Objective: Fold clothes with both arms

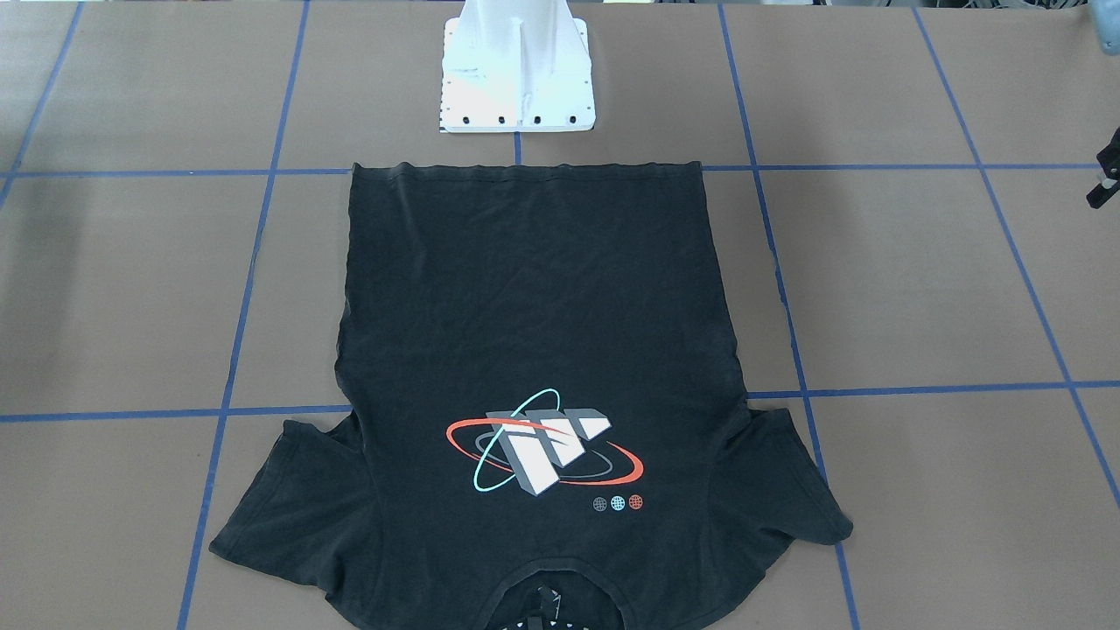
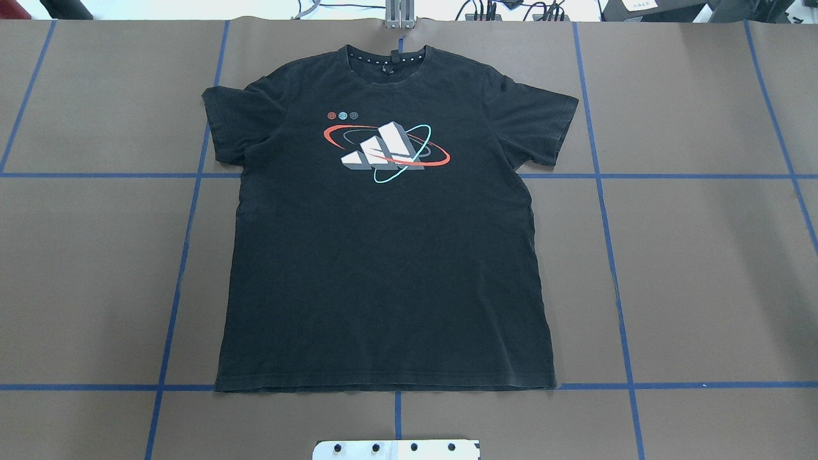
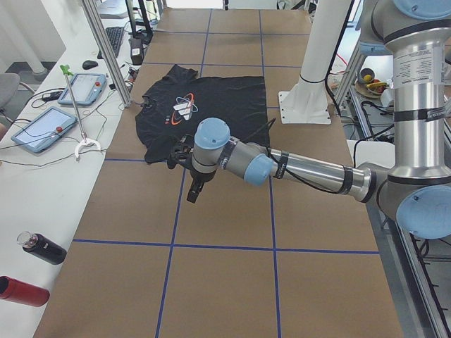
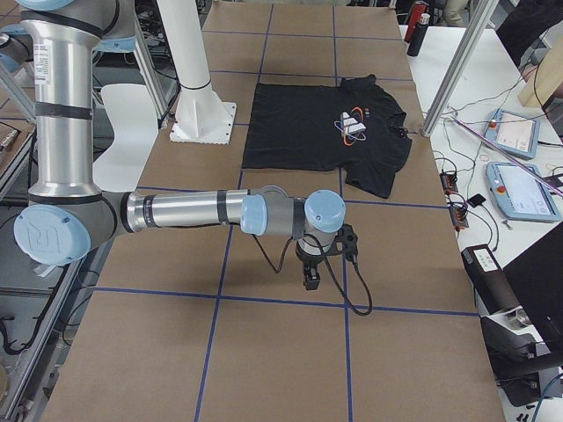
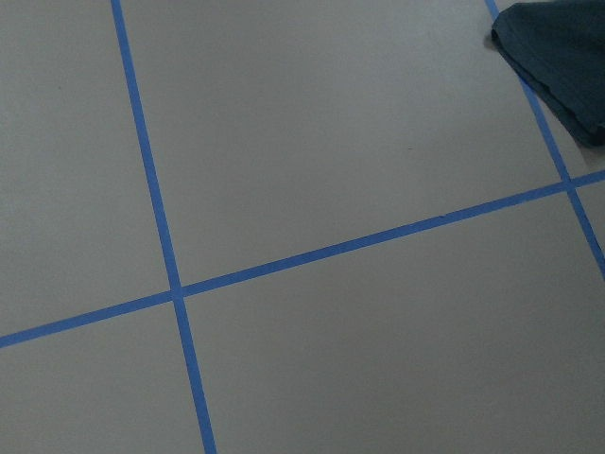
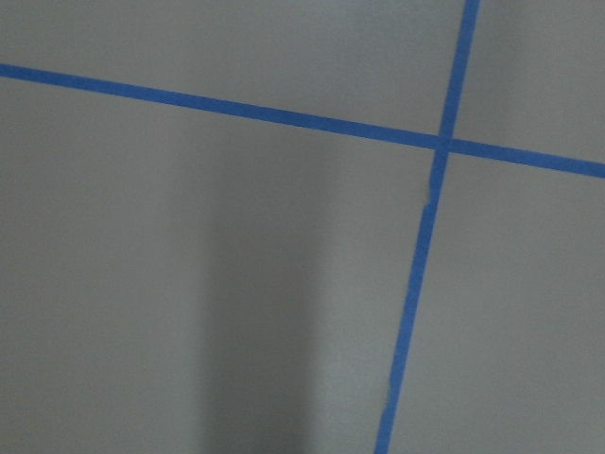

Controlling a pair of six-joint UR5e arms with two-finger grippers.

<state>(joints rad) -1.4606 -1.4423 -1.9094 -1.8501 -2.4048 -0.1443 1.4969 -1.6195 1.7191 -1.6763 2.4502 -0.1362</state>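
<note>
The clothes are one black T-shirt [image 2: 383,255] lying flat and face up on the brown table, collar at the far side from the robot, hem near the pedestal. Its white block graphic [image 1: 547,442] with orange and cyan rings shows. The shirt also shows from the table ends [image 3: 204,105] [image 4: 317,123], and one sleeve corner [image 5: 558,57] enters the left wrist view. My left gripper [image 3: 194,190] hangs over bare table beside the shirt's sleeve; a black part of it [image 1: 1104,179] shows at the frame edge. My right gripper [image 4: 310,277] hangs over bare table off the other sleeve. I cannot tell whether either is open or shut.
Blue tape lines [image 2: 607,255] grid the table. The white pedestal base [image 1: 516,79] stands just behind the hem. Tablets [image 3: 39,127] and two bottles [image 3: 42,248] lie on the side bench, and more pendants [image 4: 519,132] on the other side.
</note>
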